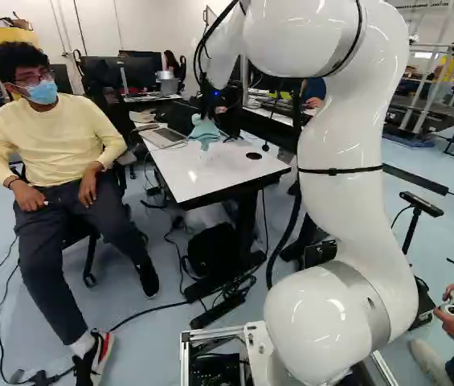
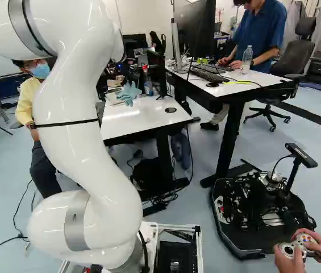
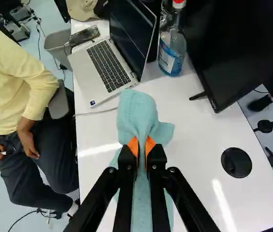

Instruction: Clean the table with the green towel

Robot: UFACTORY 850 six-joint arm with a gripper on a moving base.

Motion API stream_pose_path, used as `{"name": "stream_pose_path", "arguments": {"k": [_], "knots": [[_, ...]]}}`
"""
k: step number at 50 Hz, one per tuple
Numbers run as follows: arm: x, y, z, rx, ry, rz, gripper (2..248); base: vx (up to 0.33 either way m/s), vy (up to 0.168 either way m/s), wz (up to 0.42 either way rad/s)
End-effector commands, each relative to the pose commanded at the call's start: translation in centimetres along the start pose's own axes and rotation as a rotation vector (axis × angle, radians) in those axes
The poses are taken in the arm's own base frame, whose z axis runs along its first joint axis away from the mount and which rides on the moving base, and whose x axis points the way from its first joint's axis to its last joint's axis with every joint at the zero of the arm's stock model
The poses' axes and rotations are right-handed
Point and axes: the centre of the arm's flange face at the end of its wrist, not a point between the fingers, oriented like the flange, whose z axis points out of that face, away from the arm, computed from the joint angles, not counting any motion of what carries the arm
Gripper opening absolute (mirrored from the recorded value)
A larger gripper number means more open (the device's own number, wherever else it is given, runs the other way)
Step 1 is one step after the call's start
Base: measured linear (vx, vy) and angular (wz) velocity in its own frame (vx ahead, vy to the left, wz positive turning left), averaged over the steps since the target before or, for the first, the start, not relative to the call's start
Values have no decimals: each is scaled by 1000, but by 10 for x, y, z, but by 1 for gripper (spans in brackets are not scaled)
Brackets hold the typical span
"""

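In the left base view, my black gripper (image 1: 210, 111) is over the white table (image 1: 227, 173), with the pale blue-green towel (image 1: 205, 131) hanging beneath it. The wrist view shows the gripper (image 3: 141, 147) shut on the towel (image 3: 137, 113), which is pinched between both orange pads. Cloth bulges out ahead of the fingers and trails back under them. Whether the towel's lower folds touch the table I cannot tell. In the right base view the towel (image 2: 129, 92) shows over the table's far part.
An open laptop (image 3: 108, 63), a spray bottle (image 3: 172, 50) and a monitor (image 3: 223, 53) stand on the table ahead of the gripper. The tabletop has a round black grommet (image 3: 236, 162). A person sits close beside the table. A second desk (image 2: 234, 85) stands to its right.
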Motion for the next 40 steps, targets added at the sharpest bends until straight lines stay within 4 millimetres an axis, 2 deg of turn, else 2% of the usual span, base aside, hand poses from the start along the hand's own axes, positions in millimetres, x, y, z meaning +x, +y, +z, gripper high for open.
{"name": "stream_pose_path", "arguments": {"k": [40], "knots": [[15,-5,15,8,13,0,39,0,0,0]]}}
